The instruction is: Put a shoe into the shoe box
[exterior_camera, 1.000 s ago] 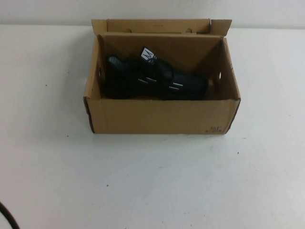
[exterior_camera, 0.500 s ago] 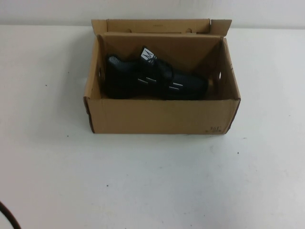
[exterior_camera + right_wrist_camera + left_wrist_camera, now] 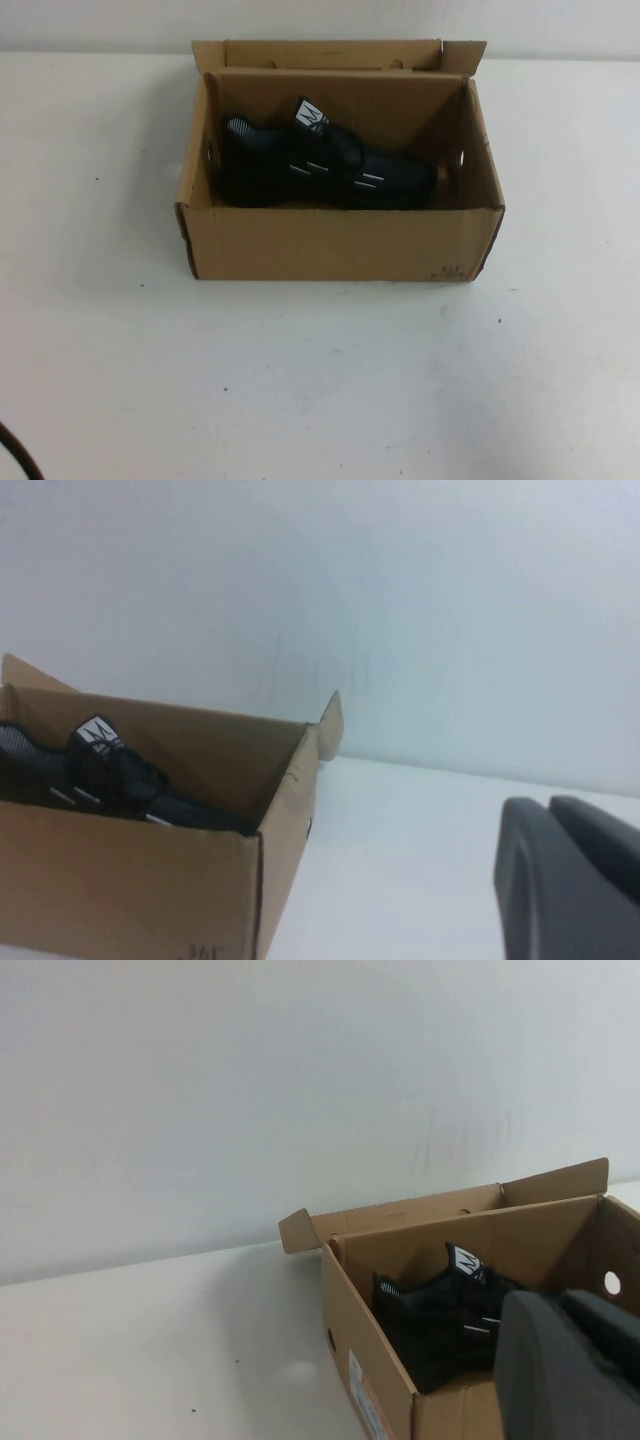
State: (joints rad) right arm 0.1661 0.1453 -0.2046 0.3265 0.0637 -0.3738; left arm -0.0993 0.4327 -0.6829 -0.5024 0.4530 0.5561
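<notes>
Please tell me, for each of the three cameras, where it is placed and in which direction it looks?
High view: raised on the robot's side, looking down at the table; no gripper shows.
Left wrist view: low, left of the shoe box, facing it; the shut left gripper shows.
Right wrist view: low, right of the box; the shut right gripper shows.
All share the shoe inside.

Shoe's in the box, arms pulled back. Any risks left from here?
Few, I'd guess. The shoe lies inside the box, heel end near the left wall, tongue standing up toward the rim; closing the flaps might catch it. The left claw and right claw are shut and back from the box, the left closer, so a careless swing could nudge it.
</notes>
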